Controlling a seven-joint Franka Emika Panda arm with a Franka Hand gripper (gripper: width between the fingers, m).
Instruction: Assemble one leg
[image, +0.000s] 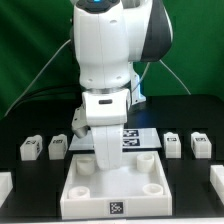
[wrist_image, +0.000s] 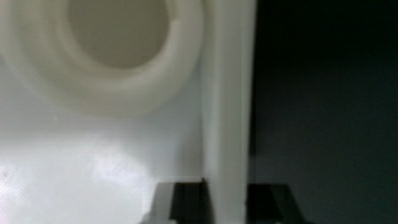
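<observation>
You are seeing four legs (image: 57, 147), two sitting each side of arm (image: 105, 60); one tray (image: 85, 205). Pincer (wrist_image: 226, 203) is clamping tray wall. Arm is hiding part of marker board (image: 140, 138).

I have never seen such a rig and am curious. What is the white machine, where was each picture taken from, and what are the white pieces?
The white machine is a robot arm with a two-finger gripper at its lower end. One picture comes from a camera off the arm that sees the whole scene. The other comes from a camera on the wrist, looking past the dark fingers. On the black table lies a square white tray-like part with round holes at its corners. Four small tagged legs stand beside it, untouched, two at the exterior view's left and two at its right. The flat marker board lies behind the arm. The gripper is shut, and in the wrist view the part's thin wall seems pinched between the fingers.
</observation>
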